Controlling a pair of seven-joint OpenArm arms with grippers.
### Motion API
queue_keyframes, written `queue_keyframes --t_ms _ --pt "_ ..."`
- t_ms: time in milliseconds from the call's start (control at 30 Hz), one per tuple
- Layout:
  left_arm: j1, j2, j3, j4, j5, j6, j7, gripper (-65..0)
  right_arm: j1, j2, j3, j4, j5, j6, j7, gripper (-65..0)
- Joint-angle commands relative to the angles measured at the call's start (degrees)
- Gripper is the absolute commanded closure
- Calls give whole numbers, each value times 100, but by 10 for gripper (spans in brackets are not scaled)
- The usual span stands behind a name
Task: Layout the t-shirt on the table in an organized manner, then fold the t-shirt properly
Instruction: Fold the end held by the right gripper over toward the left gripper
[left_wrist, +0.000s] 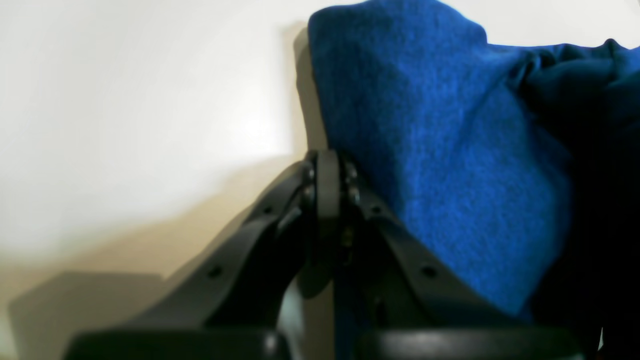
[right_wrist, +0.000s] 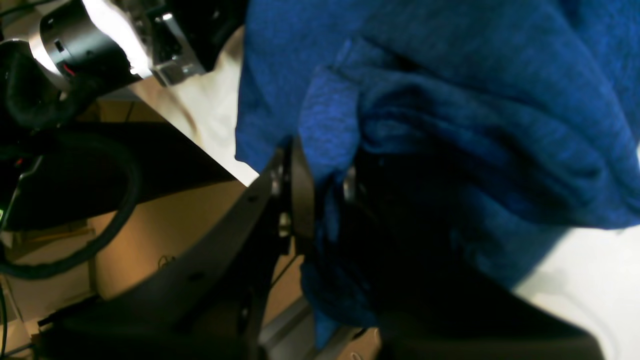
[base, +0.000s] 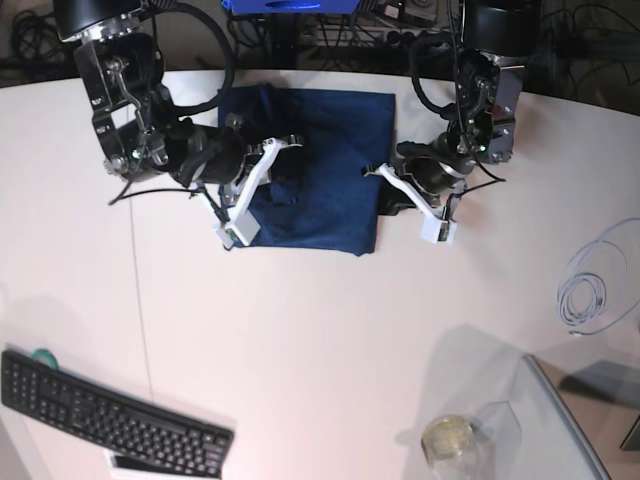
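While both arms work: shirt (base: 320, 170) lies part-folded at 12 o'clock on the tabletop (base: 330, 330).
Left gripper (left_wrist: 327, 187): jaws fully together at the shirt's 3 o'clock edge; cloth drapes beside it, a pinch not visible.
Right gripper (right_wrist: 320, 195): narrow, pinching a cloth fold at 9 o'clock.
Risk: uneven pulling would likely skew the fold.
Nearby: keyboard (base: 110, 415) at 7 o'clock, coiled cable (base: 590, 295) at 3, cup (base: 448, 438) at 5; all well apart.

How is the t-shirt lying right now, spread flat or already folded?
Partly folded: in the base view the t-shirt forms a compact rectangle on the table, no sleeves showing, with one fold pinched and lifted.
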Motion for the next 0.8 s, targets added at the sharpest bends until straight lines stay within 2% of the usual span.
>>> queue_keyframes --t_ms 0,167,367,467,567,767 --pt "3 -14 -19 92 -61 -39 -48 0 129 16 -16 42 79 6 123 -6" --pt "56 -23 -46 92 -61 -39 -48 0 313 -11 -113 -160 79 -3 203 -6" --pt "56 -23 -46 92 -61 -39 -48 0 524 -239 -315 -319 61 -12 352 -6" --pt "56 -23 -19 92 -61 -39 -48 0 665 -310 -482 -644 61 -381 361 -6" --pt "56 -23 -37 92 -61 -39 -48 0 762 -318 -667 -837 61 -496 378 -6" --pt "65 -49 -55 92 -61 -39 -48 0 735 -310 -720 -899 61 -522 1011 -35"
